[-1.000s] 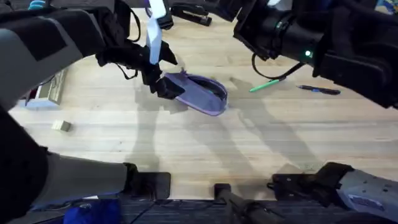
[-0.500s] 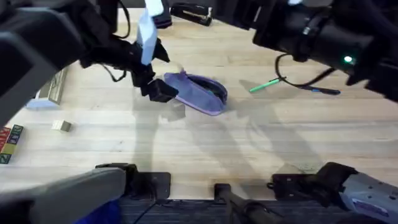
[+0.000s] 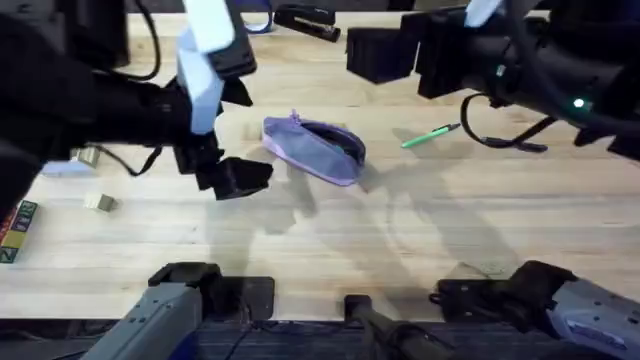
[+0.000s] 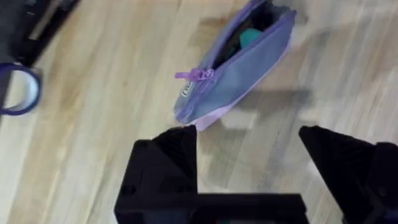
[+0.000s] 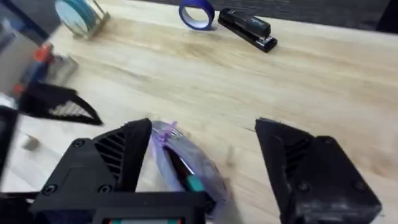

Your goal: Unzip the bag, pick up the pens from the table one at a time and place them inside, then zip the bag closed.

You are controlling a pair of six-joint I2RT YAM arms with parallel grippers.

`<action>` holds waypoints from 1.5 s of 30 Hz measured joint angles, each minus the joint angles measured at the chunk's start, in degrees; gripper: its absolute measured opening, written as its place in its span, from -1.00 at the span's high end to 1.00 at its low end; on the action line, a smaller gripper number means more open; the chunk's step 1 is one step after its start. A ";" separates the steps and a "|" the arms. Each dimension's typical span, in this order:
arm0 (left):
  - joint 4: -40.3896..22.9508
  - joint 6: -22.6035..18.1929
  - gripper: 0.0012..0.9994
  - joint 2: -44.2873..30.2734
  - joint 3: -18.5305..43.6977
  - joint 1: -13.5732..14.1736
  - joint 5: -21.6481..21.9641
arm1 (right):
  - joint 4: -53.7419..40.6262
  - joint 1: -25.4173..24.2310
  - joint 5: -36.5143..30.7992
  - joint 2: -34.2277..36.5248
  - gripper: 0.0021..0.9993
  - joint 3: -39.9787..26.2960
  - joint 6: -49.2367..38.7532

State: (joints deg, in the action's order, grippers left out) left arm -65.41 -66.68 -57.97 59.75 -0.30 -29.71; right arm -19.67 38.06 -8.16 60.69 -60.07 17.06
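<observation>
Soft lavender-and-grey fabric pencil pouch (image 3: 315, 151) lies unzipped at counter centre on the light wooden butcher-block counter (image 3: 330, 250), something teal visible inside. Thin bright green pen (image 3: 430, 136) at its 3 o'clock, near; dark blue-black pen (image 3: 520, 146) further out, same direction. Left gripper (image 4: 249, 162) at the pouch's 8 o'clock, jaws wide apart, empty. Right gripper (image 5: 205, 168) above the pouch, wide open, holding nothing.

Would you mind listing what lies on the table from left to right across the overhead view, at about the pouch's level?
Small pale block → left gripper → purple pouch → green pen → dark pen.
</observation>
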 joint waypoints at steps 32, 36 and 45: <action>-1.46 2.21 -0.99 7.30 0.00 0.00 1.90 | -30.80 4.90 4.89 15.16 -0.99 -24.25 -15.61; -1.46 2.19 -0.99 7.30 0.00 0.00 2.04 | -33.38 4.90 5.86 20.17 -0.95 -28.81 -15.79; -1.46 2.21 -0.99 7.30 0.00 0.00 2.14 | -34.04 4.90 9.33 24.54 -0.66 -31.67 -16.00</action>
State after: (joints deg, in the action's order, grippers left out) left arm -66.87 -64.47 -50.68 59.75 -0.30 -27.57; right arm -53.71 42.96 1.17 85.23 -91.74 1.06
